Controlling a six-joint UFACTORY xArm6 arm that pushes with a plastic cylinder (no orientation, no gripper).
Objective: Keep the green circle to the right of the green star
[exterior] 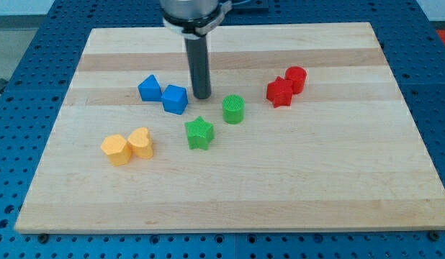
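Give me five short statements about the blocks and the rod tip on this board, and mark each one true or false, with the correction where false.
1. The green circle lies to the view's right of the green star. True.
2. My tip touches the green star. False: it stands apart from it, toward the view's top, between the blue cube and the green circle.
3. The two red blocks sit close together at the view's right. True.
4. The two yellow blocks lie at the view's top right. False: they are at the view's lower left.
5. The other blue block is to the view's right of the blue cube. False: it is to its left.
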